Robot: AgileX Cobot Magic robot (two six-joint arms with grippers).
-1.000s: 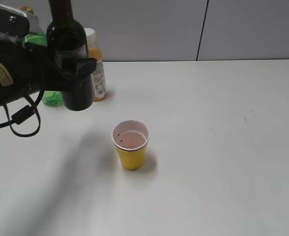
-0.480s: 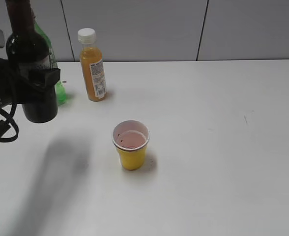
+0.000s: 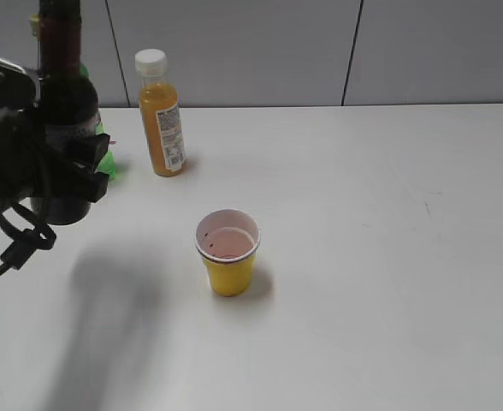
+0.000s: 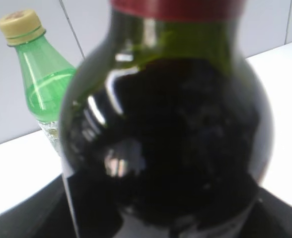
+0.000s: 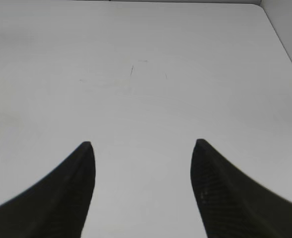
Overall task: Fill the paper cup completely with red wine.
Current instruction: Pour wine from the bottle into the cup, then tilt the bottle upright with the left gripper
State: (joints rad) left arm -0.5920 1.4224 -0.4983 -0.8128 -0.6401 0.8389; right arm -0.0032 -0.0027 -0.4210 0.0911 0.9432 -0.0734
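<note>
Left jaws [image 3: 72, 175]: clamped on upright wine bottle [image 3: 63, 128], left of paper cup [image 3: 227, 251].
Right jaws [image 5: 142, 148]: apart, over bare desk [image 5: 146, 74].

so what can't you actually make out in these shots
- Left gripper: its fingers are hidden by the wine bottle in the left wrist view.
- Bottle mouth: cut off by the top edge in both views.
- Green bottle: mostly hidden behind the wine bottle.
- Cup: how full it is stays unclear, only a pinkish inside shows.
- Right gripper: open, absent from the exterior view.
</note>
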